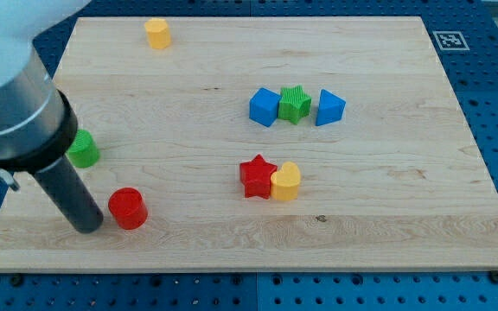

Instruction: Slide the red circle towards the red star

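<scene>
Red circle (128,207), a short round block, sits near the bottom left of the pale wooden worktop (387,216). It is well apart from the red star (257,176), which lies to its right and slightly higher in the view, near the middle of the board. A yellow block (285,181) with a rounded shape touches the red star on its right side.

My tip (87,226), the lower end of a thick dark rod, rests on the worktop just beside the red circle, on its left. It appears close to touching or barely apart from the block; the exact contact cannot be told. The end effector has no jaws and grasps nothing; it can only push.

A green block (83,149), partly hidden by the rod, sits above the red circle near the left edge. A yellow block (157,34) stands near the top edge. A row of three close-set blocks lies in the upper right area: a blue cube (264,106), a green star (294,104) and a blue triangular block (329,107).

Judged from this layout, the task looks barely begun. The tip is placed on the far side of the red circle from the red star, suited to a push rightward and slightly upward. Nearly all the sliding is left, across open board between the two red blocks.
</scene>
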`<action>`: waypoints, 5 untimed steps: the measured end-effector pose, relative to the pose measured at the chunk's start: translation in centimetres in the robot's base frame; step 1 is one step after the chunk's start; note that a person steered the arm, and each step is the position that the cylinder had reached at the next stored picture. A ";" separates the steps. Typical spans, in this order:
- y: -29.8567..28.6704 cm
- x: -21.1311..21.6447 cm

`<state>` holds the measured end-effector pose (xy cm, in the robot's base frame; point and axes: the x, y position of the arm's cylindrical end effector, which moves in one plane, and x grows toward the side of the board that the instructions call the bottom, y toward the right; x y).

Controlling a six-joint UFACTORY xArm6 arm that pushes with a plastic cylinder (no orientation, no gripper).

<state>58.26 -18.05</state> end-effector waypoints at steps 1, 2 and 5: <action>3.3 0.6; 5.8 0.6; 5.9 -0.4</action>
<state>57.82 -12.12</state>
